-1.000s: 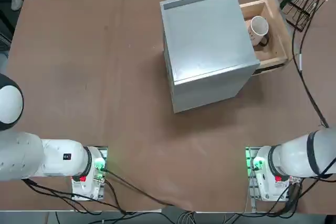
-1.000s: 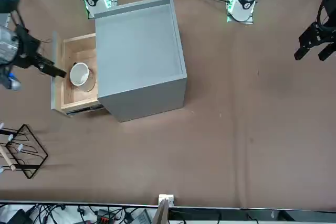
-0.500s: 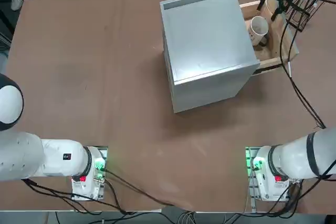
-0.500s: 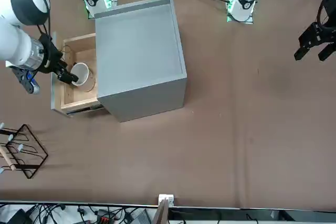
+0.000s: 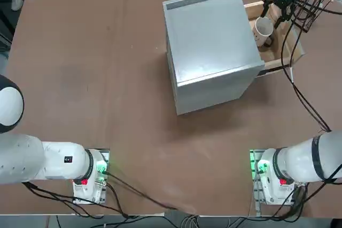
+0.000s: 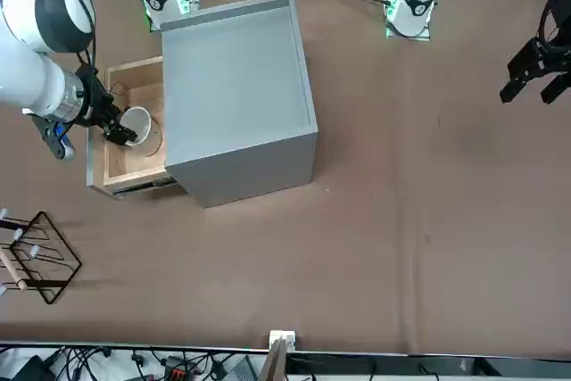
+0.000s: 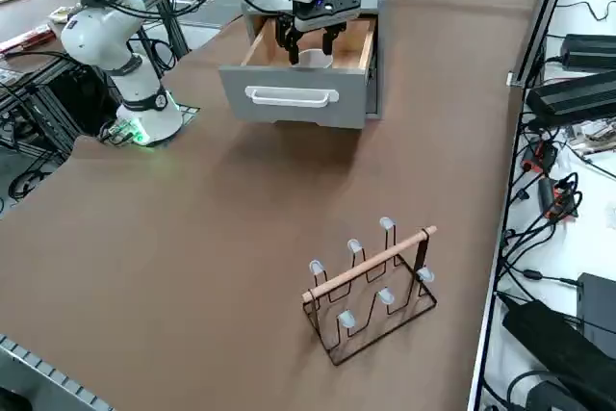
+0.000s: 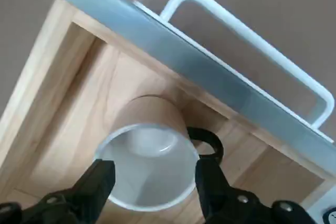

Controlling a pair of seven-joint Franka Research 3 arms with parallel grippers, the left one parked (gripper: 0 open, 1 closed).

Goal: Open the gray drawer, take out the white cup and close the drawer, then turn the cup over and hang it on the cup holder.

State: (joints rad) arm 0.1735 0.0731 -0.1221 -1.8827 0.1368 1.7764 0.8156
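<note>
The gray drawer (image 7: 294, 98) stands pulled out of the gray cabinet (image 5: 211, 41), with its light wooden tray (image 5: 286, 46) showing. The white cup (image 5: 263, 28) rests inside the tray (image 6: 120, 167), and its open mouth faces the wrist camera (image 8: 147, 166). My right gripper (image 7: 306, 43) hangs over the drawer just above the cup (image 7: 310, 58). It is open, with one fingertip (image 8: 92, 187) on either side of the rim and nothing held. The cup holder (image 7: 371, 286), a dark wire rack with pale pegs, stands apart from the cabinet on the brown table.
The drawer's front panel (image 8: 210, 72) carries a white bar handle (image 8: 252, 35) and stands close beside the cup. My right arm's cable (image 5: 304, 86) trails across the table past the drawer. The cup holder (image 6: 36, 260) sits near the table's far corner.
My right gripper has come in over the open drawer and dropped toward the cup, its fingers now astride the rim. The cup and drawer have not moved.
</note>
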